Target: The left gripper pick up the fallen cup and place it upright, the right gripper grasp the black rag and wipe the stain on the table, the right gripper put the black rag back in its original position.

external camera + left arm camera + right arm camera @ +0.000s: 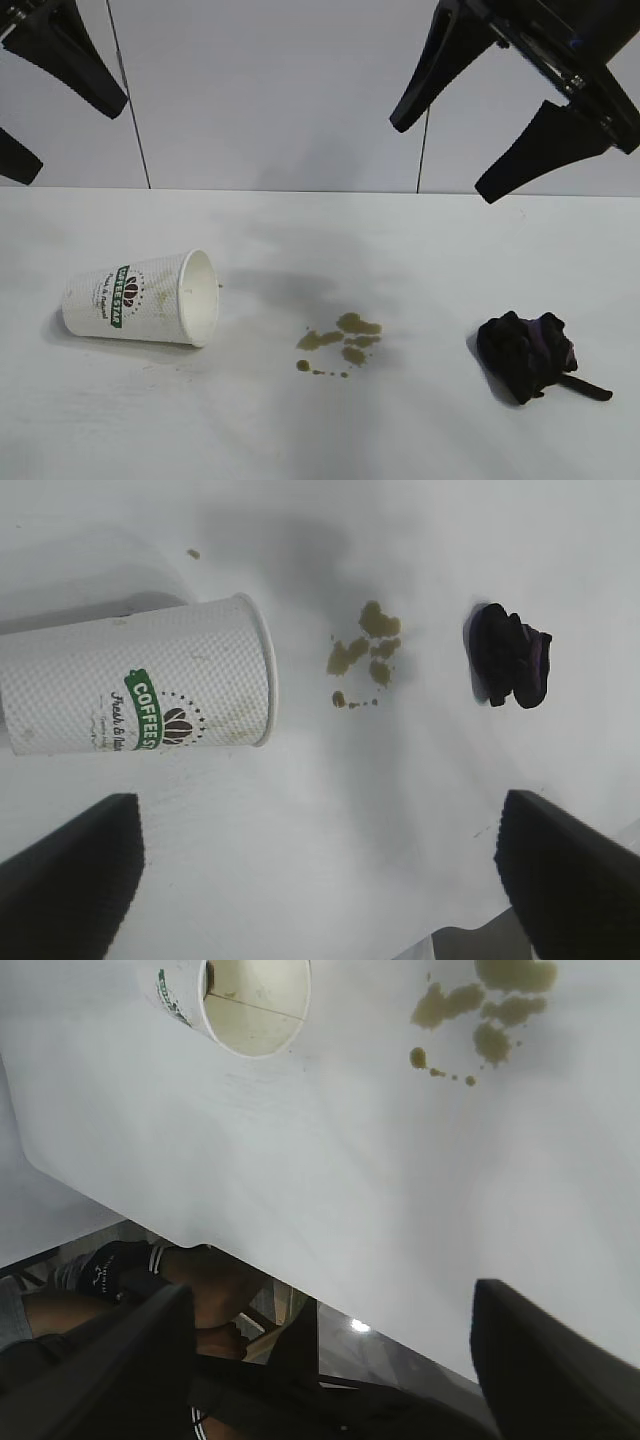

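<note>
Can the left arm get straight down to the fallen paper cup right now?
Probably yes. The left tool hangs open above the paper cup, which lies alone on the table, apart from the stain and black rag.

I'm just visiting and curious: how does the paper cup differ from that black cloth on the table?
The fallen cup is white, stiff and tapered with a green logo; the black rag is dark, soft and crumpled into a lump. The cup lies tipped on its side left of the stain, mouth toward it; the rag sits right of it. Both rest on the table, untouched by either claw.
</note>
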Robot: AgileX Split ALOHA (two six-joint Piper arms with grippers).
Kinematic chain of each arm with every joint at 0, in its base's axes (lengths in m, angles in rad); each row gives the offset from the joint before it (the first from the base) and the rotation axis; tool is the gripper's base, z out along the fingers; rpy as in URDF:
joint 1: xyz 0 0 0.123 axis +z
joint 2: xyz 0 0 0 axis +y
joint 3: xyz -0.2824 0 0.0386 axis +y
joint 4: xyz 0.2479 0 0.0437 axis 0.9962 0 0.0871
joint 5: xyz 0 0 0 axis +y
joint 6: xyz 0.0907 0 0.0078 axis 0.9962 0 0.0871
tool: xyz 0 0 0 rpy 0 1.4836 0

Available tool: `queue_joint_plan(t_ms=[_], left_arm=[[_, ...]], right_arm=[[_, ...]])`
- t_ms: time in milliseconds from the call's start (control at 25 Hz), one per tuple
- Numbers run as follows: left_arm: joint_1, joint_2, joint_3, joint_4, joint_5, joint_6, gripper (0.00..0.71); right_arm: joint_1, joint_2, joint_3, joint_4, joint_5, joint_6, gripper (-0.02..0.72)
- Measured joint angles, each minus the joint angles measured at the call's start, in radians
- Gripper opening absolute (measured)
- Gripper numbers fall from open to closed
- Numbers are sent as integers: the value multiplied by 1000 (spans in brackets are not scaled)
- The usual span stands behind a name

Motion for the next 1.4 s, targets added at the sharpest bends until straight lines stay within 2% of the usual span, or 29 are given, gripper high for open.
queue_joint_plan(t_ms=[760, 1080, 1160, 1240, 1400], left_arm=[[0, 0, 0, 0, -4, 0, 687], [0, 0, 0, -18, -56, 7, 687], [-6, 0, 0, -49, -55, 95, 687], [-30, 0, 0, -70, -54, 260, 687], [-157, 0, 0, -60, -43, 719, 687]], right_arm=[[0, 0, 0, -1, 0, 0, 524], [0, 0, 0, -1, 0, 0, 524], [0, 0, 0, -1, 0, 0, 524], [0, 0, 0, -1, 1, 0, 524], [0, 0, 0, -1, 2, 0, 524]])
